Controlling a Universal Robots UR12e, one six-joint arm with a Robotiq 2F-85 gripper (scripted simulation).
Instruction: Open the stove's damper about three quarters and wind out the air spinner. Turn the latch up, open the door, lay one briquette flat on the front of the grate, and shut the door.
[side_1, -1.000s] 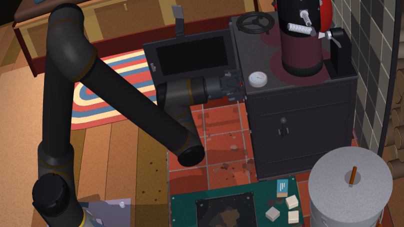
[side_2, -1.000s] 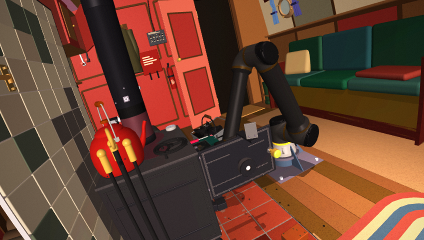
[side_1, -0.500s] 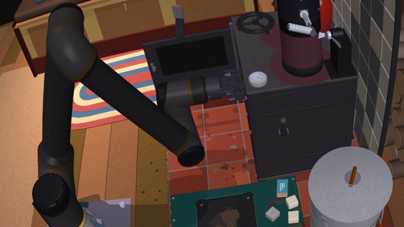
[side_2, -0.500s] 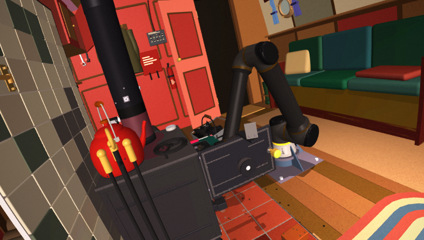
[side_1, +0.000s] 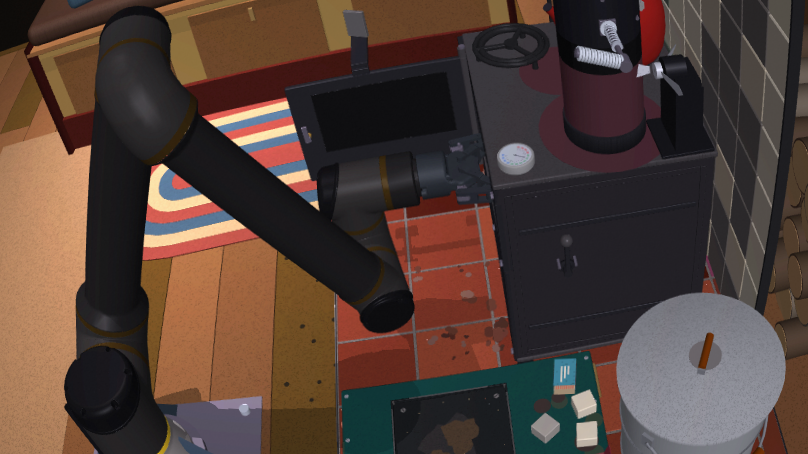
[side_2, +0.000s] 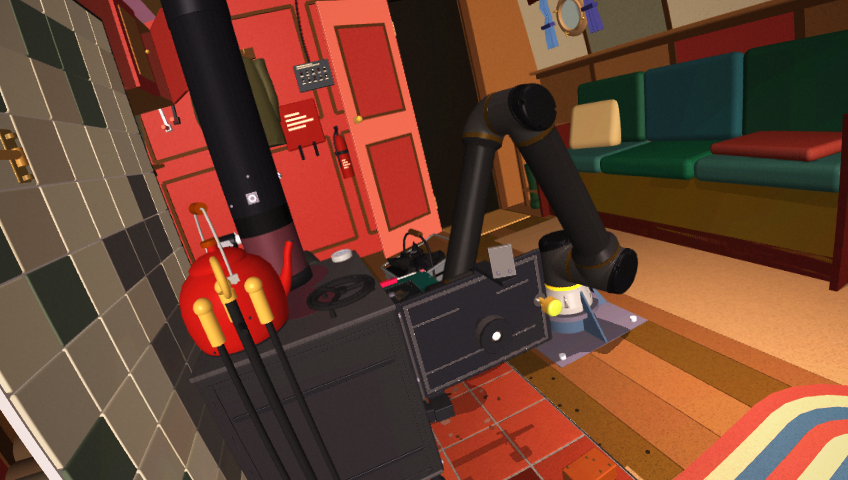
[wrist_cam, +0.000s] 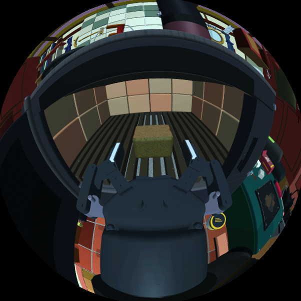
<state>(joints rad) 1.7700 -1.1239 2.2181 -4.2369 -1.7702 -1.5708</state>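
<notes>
The firebox is hidden from the side cameras by the stove's body (side_1: 598, 226); only the wrist camera looks into it. There a tan briquette (wrist_cam: 152, 141) lies flat on the dark grate bars (wrist_cam: 151, 165), between and just beyond the fingertips of my open gripper (wrist_cam: 153, 151), which holds nothing. The gripper (side_1: 471, 169) reaches into the stove's mouth from the front. The door (side_1: 384, 113) stands swung wide open to the left, with its latch (side_1: 357, 39) sticking up. The air spinner (side_2: 495, 336) sits on the door's outer face. The damper handle (side_1: 601, 56) juts from the flue pipe.
A green tray (side_1: 474, 409) on the floor in front holds three pale cubes (side_1: 581, 420) and a matchbox (side_1: 563, 375). A grey round drum (side_1: 700, 367) stands at the stove's near right corner. A red kettle (side_2: 232, 297) and a round gauge (side_1: 515, 158) sit on the stovetop.
</notes>
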